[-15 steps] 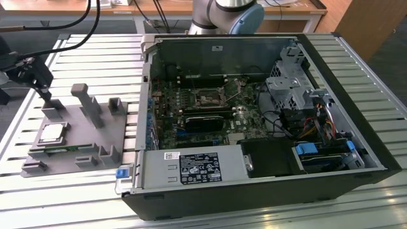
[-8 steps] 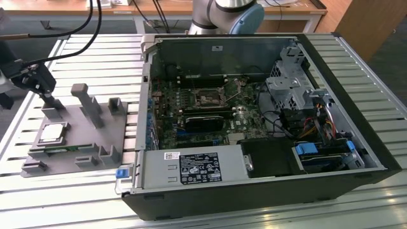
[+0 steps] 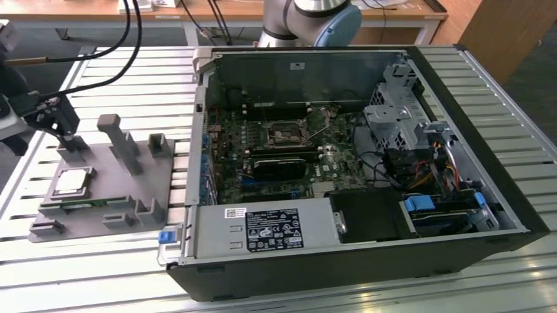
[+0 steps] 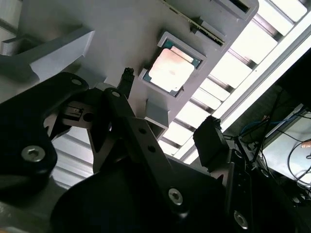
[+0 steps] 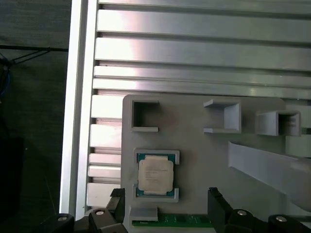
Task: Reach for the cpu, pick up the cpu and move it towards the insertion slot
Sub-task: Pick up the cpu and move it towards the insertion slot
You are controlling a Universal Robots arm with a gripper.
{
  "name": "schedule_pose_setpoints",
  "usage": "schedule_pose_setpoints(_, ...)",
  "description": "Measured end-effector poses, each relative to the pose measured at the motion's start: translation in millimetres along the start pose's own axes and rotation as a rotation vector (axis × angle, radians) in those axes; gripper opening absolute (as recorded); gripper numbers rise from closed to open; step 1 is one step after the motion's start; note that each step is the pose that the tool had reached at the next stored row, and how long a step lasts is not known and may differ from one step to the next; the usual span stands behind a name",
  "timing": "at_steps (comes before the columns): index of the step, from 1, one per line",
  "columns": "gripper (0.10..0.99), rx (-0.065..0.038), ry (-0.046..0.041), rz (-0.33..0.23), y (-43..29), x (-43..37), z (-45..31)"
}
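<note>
The cpu (image 3: 73, 182), a flat silver square with a pale rim, lies in a shallow pocket of the grey fixture plate (image 3: 156, 173) at the exterior view's left. It shows in both wrist views (image 4: 170, 71) (image 5: 155, 175). My gripper (image 3: 64, 135) hangs just above the plate's far end, a short way from the chip. In the first wrist view the gripper (image 5: 166, 206) is open, its black fingers (image 5: 216, 204) spread wider than the chip, with nothing between them. The insertion slot (image 3: 286, 135) sits on the motherboard inside the open computer case.
The open computer case (image 3: 452, 117) fills the exterior view's right, with a power supply (image 3: 261, 229) at its near wall and a black block (image 3: 278, 166) below the slot. Grey posts (image 3: 122, 140) rise from the fixture plate. A green circuit strip (image 3: 83, 203) lies beside the chip. Slatted aluminium table (image 3: 113, 267).
</note>
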State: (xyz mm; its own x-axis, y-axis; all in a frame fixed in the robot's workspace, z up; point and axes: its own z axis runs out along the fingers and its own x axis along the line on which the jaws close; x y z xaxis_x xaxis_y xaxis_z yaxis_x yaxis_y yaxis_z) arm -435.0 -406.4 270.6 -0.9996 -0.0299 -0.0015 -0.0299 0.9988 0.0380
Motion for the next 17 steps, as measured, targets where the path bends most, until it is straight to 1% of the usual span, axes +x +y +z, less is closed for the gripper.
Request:
schedule_pose_setpoints(10,0.769,0.000,0.0004,-0.015,-1.2,0.7,18.0)
schedule_pose_setpoints(17,0.769,0.000,0.0001,-0.019,-1.5,3.9,29.9)
